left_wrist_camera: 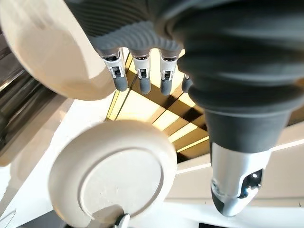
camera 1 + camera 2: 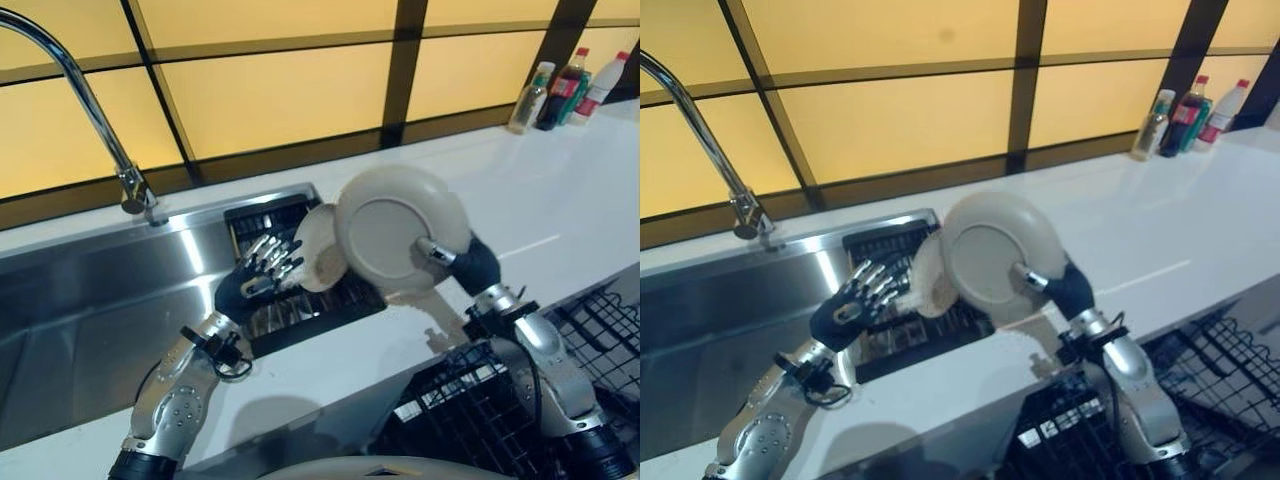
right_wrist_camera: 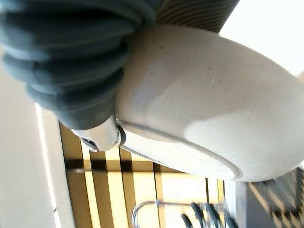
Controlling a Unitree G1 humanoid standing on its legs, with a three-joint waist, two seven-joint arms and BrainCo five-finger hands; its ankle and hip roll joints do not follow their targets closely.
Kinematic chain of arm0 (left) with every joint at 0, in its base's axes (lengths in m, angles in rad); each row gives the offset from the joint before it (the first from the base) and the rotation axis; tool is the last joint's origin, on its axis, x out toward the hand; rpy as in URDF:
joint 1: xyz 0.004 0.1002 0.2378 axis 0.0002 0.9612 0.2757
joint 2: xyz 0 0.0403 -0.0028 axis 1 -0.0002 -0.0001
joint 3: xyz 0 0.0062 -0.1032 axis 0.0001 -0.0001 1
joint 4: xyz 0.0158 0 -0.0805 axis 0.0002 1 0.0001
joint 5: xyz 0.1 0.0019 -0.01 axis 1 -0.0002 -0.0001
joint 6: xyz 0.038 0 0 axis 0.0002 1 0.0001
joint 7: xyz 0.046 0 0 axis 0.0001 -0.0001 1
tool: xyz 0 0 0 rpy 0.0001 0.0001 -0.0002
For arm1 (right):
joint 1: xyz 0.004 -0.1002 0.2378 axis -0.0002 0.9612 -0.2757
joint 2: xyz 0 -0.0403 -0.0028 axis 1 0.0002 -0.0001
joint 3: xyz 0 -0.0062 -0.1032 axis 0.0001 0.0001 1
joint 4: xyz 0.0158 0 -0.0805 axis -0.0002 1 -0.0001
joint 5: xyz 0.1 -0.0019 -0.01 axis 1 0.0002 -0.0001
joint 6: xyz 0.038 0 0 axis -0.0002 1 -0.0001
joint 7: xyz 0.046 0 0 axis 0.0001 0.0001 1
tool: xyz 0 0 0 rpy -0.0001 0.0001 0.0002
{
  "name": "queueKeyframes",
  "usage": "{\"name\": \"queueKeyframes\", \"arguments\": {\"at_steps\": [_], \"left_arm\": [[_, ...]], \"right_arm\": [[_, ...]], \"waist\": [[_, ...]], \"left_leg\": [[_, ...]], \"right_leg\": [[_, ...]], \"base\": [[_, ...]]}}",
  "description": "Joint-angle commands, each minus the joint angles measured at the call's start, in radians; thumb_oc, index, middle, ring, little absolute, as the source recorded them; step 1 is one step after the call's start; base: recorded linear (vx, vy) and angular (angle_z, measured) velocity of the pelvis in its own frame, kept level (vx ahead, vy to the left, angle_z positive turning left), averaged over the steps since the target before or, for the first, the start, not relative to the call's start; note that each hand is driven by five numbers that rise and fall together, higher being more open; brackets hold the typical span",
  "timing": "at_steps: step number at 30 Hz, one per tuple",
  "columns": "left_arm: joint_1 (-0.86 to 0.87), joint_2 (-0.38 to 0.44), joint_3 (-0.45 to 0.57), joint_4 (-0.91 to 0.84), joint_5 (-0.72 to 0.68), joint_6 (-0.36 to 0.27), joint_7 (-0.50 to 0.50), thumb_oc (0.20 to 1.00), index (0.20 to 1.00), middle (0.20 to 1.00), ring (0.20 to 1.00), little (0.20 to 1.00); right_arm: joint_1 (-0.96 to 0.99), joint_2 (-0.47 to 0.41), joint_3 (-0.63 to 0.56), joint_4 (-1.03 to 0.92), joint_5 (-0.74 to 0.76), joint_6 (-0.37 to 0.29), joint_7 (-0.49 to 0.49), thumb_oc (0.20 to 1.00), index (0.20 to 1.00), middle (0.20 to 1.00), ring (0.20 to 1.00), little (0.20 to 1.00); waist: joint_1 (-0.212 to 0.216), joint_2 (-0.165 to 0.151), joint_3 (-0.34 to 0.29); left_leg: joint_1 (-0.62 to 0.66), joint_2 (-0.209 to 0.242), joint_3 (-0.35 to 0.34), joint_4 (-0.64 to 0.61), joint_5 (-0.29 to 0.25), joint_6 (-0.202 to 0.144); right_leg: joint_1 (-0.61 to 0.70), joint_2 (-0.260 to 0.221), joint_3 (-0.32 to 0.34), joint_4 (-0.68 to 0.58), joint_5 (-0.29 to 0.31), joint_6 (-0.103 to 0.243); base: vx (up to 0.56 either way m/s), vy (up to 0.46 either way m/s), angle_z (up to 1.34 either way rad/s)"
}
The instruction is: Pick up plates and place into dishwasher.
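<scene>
Right hand (image 2: 470, 262) holds a beige plate (image 2: 398, 225) lifted off the white counter (image 2: 560, 200), above the counter's front part, just right of the sink's right edge. Plate is tilted nearly upright, its underside with the round foot ring facing the camera. Thumb lies on the underside near the right rim; the fingers are behind the plate, so the hand pinches the plate's edge. In the right wrist view the plate's rim (image 3: 199, 109) sits tight against the dark ribbed cover and thumb.

A second beige plate (image 2: 318, 247) stands on edge in the dark rack (image 2: 300, 300) at the right end of the steel sink (image 2: 90, 300), partly hidden behind the held plate. Left hand (image 2: 262, 270) is at this plate's left rim, fingers straight and loosely spread, tips at or just beside the rim; contact cannot be told for sure. In the left wrist view the fingers (image 1: 142, 71) run straight in a row with the thumb apart, nothing clasped; second plate's rim lies beside them, held plate further out.

Faucet (image 2: 90, 110) arches over the sink's back left edge. Three bottles (image 2: 565, 88) stand together at the counter's far right corner against the yellow panelled wall (image 2: 280, 90). Black wire dishwasher basket (image 2: 480, 410) sits below the counter's front edge, beneath the right arm.
</scene>
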State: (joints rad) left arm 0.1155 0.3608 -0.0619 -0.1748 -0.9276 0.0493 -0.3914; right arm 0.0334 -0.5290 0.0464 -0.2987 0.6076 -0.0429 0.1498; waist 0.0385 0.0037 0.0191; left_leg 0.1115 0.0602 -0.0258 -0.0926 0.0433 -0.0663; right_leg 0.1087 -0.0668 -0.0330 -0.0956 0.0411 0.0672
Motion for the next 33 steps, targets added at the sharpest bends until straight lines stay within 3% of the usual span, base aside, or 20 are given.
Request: {"name": "queueKeyframes", "arguments": {"at_steps": [1,12,24,33], "left_arm": [[-0.091,-0.003,0.050,0.052,-0.043,-0.065,0.033,1.000,1.000,1.000,1.000,1.000],[-0.105,-0.010,0.098,0.081,-0.041,-0.034,0.055,1.000,1.000,1.000,1.000,1.000],[-0.077,0.001,0.153,0.107,-0.029,-0.006,0.029,1.000,1.000,1.000,1.000,1.000],[-0.062,0.029,0.179,0.146,-0.027,-0.009,-0.001,1.000,1.000,1.000,1.000,1.000]], "right_arm": [[-0.115,-0.027,-0.063,-0.003,-0.060,-0.083,-0.035,0.200,0.200,0.200,0.200,0.200],[-0.132,-0.073,-0.183,0.038,-0.133,-0.077,-0.141,0.200,0.200,0.200,0.200,0.200],[-0.013,-0.060,-0.309,0.039,-0.173,-0.023,-0.170,0.200,0.200,0.200,0.200,0.200],[0.096,-0.073,-0.379,0.114,-0.199,0.003,-0.127,0.200,0.200,0.200,0.200,0.200]], "waist": [[-0.026,-0.028,-0.015],[-0.066,-0.041,-0.022],[-0.138,-0.046,0.001],[-0.186,-0.054,0.036]], "left_leg": [[-0.020,-0.013,0.046,0.005,-0.062,0.041],[-0.009,-0.005,0.102,0.005,-0.078,0.046],[0.035,-0.015,0.175,0.005,-0.110,0.065],[0.063,-0.023,0.235,0.007,-0.127,0.083]], "right_leg": [[0.006,-0.018,-0.054,0.021,-0.049,0.017],[-0.017,-0.013,0.003,0.032,-0.044,0.022],[-0.031,-0.037,0.090,0.019,-0.005,0.054],[-0.060,-0.054,0.141,0.033,0.020,0.081]], "base": [[0.00,-0.034,-0.08],[0.01,-0.043,-0.20],[0.04,-0.056,-0.29],[0.04,-0.046,-0.25]]}}
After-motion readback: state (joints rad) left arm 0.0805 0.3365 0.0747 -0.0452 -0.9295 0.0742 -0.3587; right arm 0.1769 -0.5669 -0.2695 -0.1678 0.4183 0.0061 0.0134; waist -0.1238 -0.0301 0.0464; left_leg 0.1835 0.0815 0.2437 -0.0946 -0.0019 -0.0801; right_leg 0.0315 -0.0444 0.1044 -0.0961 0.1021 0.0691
